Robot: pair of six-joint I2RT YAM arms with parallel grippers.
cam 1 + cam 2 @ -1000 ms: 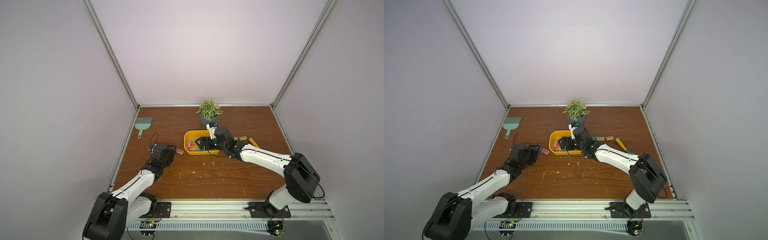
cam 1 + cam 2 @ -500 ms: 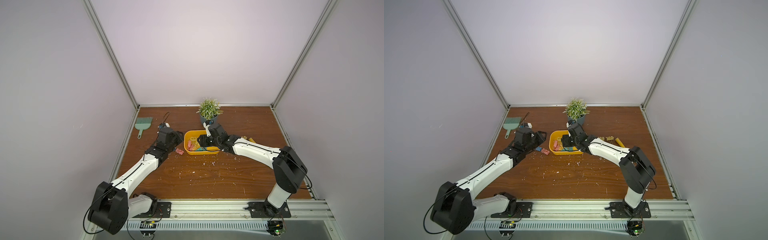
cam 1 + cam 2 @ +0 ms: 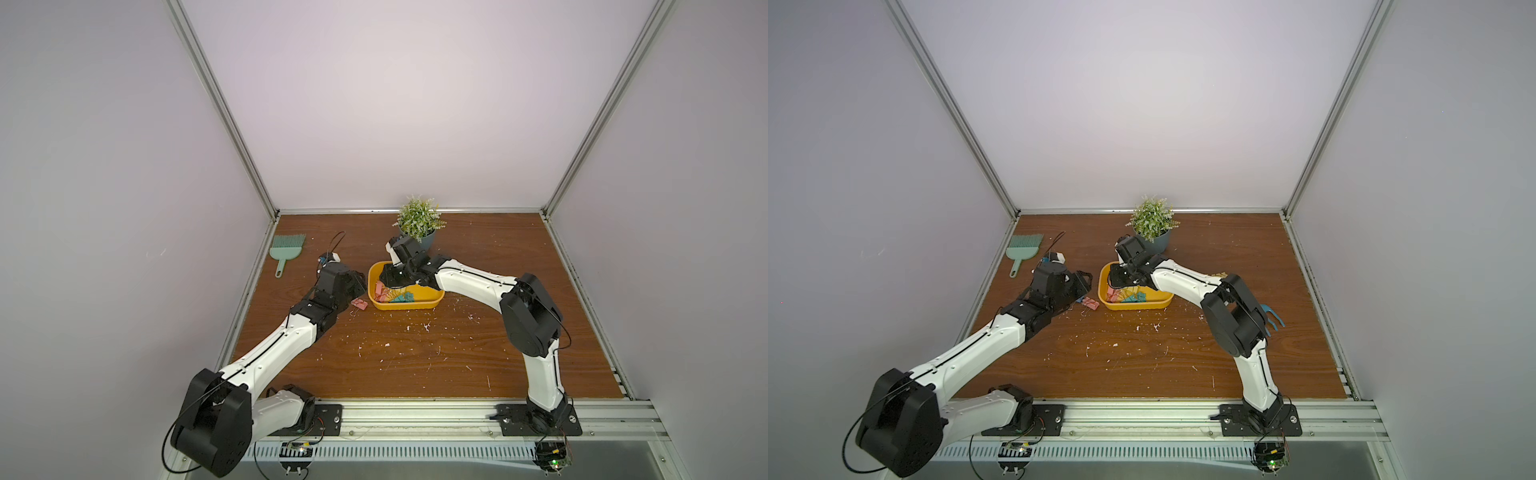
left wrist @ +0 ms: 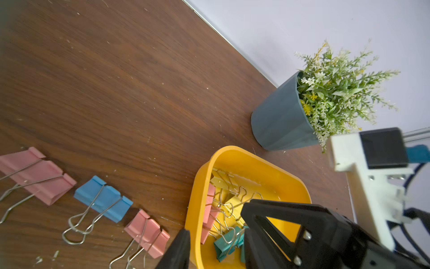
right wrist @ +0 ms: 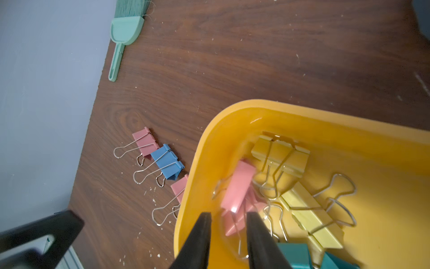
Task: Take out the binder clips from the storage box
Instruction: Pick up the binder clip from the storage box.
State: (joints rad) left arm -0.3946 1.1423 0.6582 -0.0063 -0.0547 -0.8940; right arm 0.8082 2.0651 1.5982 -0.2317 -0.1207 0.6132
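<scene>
1. The right gripper (image 5: 228, 214) is above the storage box (image 5: 302, 121). Its jaws stand close together with a pink clip (image 5: 238, 186) below them. A gap shows between them, and they do not squeeze it.
2. The left gripper (image 4: 215, 219) has its jaws spread. One jaw is outside the box wall and one is over the inside. They pinch nothing that I can see.
3. More binder clips (image 5: 279, 158) lie in a heap in the box, at the end nearest the bench's left edge. They are yellow, pink and teal, and their wire handles cross each other.
4. Three loose clips (image 4: 102, 198), pink, blue and pink, lie in a row on the bench just beside that end of the box.
5. The box sits on the bench (image 3: 415, 365) near the middle of the back edge, just in front of the plant pot (image 3: 419, 243).
6. I think the clips are light and hard. Their painted bodies look smooth, so they may slip.
7. The wire handles look thin and springy. They can hook together, so one clip may drag a neighbour up.
8. The best hold is probably across the two flat sides of the body, not on one wire loop.
9. The box looks light too. It may slide if a clip catches.
</scene>
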